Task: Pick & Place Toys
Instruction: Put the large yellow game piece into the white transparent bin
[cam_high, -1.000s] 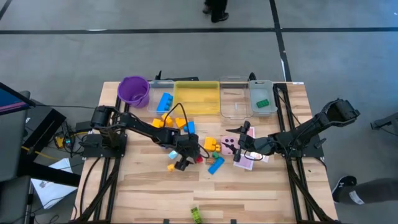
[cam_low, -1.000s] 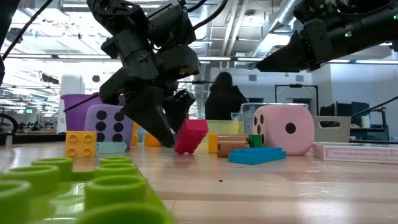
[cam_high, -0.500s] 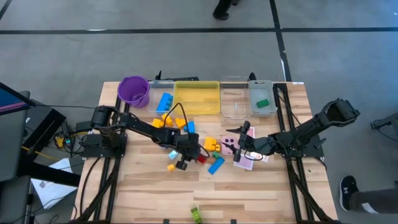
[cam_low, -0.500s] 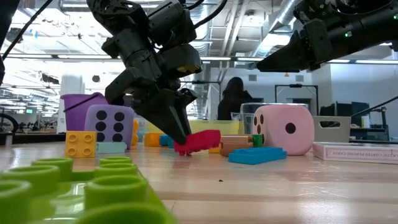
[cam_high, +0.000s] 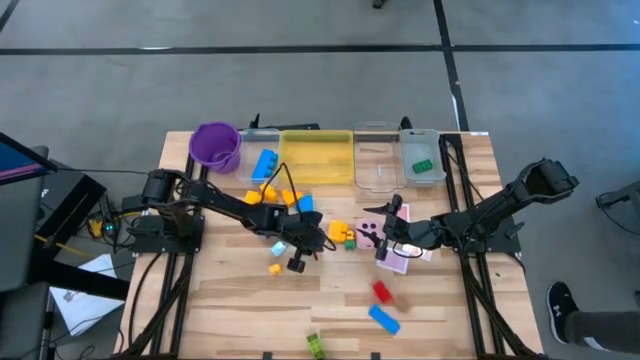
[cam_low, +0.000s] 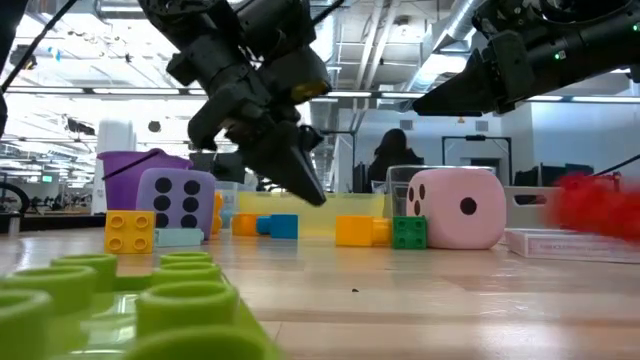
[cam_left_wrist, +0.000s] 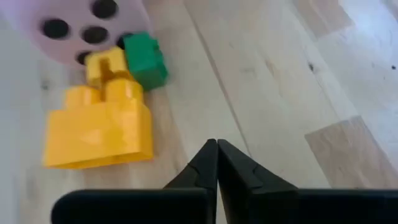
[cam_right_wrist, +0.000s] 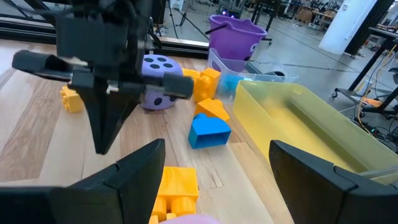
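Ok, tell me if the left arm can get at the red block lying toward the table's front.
Probably yes: bare wood lies between the left tool and the red block. The tool is shut, so it must open first.

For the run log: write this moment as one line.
left claw: shut, empty | right claw: open, idle | red block, blue block: loose on table

left gripper (cam_high: 296, 263): fingers pressed together, empty | right gripper (cam_high: 383, 245): fingers spread

Two black jointed arms on black frame bases, black cables looping along links; left gripper (cam_high: 297, 262) fingers (cam_left_wrist: 214, 163) dark, tapered, wedge-shaped.
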